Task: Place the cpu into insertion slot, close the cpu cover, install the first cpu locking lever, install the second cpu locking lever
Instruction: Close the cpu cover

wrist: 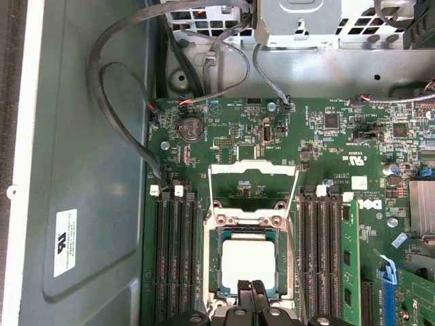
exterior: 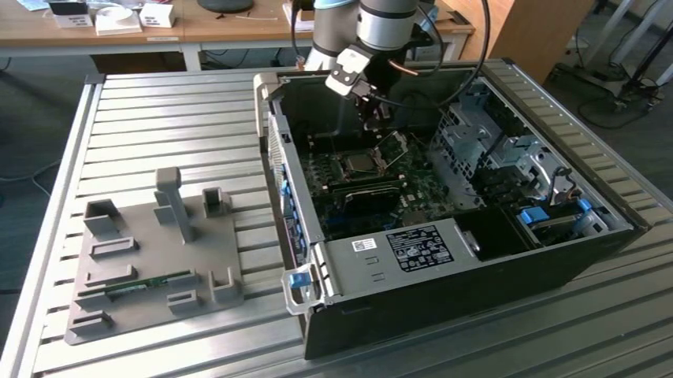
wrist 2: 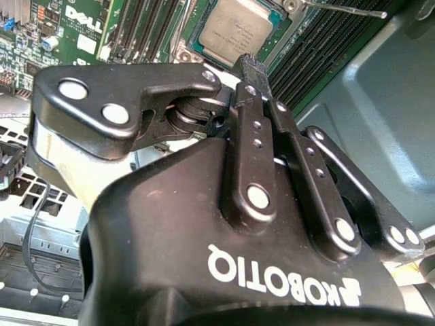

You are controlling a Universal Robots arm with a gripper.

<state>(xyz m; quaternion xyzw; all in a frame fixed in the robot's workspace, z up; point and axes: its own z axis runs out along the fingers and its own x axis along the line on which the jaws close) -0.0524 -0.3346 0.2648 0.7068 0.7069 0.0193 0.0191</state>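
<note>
cpu (wrist: 248, 263) seated flat in the insertion slot (wrist: 211, 272), silver top up. cpu cover (wrist: 253, 167) swung open, tilted up on the side away from the pincer (wrist: 254, 288). Pincer tips narrow, pinched together with nothing between, just over the cpu's edge. Black memory slots (wrist: 175, 258) flank the slot. Writing: white label (wrist: 65, 241) on the case wall, white lettering (wrist 2: 285, 278) on the pincer body. Case (exterior: 442, 299) sits on the slatted counter (exterior: 158, 118).

The claw (wrist 2: 252, 65) is black with round silver screws (wrist 2: 258, 197) and white lettering (wrist 2: 282, 282), and above it the grey arm (exterior: 385, 22) carries black cables (exterior: 483, 47).
</note>
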